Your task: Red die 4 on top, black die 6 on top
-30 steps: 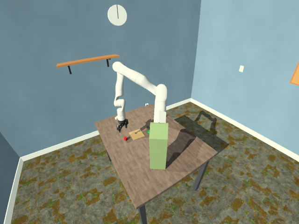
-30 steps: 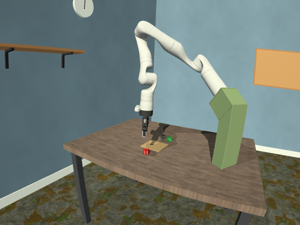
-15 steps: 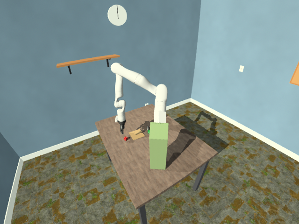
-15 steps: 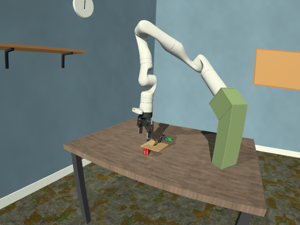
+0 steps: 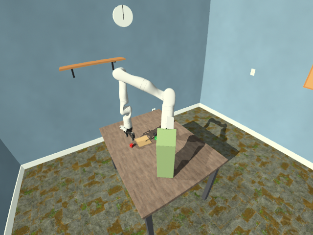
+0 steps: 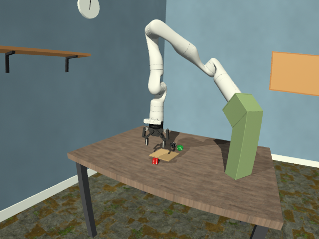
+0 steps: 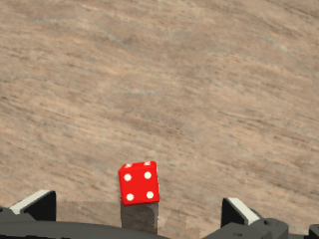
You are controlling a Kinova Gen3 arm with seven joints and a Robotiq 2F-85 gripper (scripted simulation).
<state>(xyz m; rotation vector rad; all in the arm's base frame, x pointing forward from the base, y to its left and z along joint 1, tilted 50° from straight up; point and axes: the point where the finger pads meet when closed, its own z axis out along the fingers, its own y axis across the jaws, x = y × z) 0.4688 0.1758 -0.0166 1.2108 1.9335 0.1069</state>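
The red die point(image 7: 140, 182) lies on the bare table beside the tan mat point(image 6: 164, 155), just off its near corner, with four white pips on its top face. It also shows in the top and exterior views point(image 5: 131, 145) point(image 6: 155, 161). The black die point(image 6: 172, 145) and the green die point(image 6: 180, 147) lie on the table just past the mat's far edge; the green die shows beside the block in the top view point(image 5: 155, 138). My gripper point(image 6: 155, 141) hangs open and empty above the table, a little above and behind the red die; its fingertips frame the wrist view's bottom edge point(image 7: 140, 211).
A tall light-green block point(image 5: 165, 152) stands on the table to the right of the mat, as the arm's own mount. The table's left edge is close to the red die.
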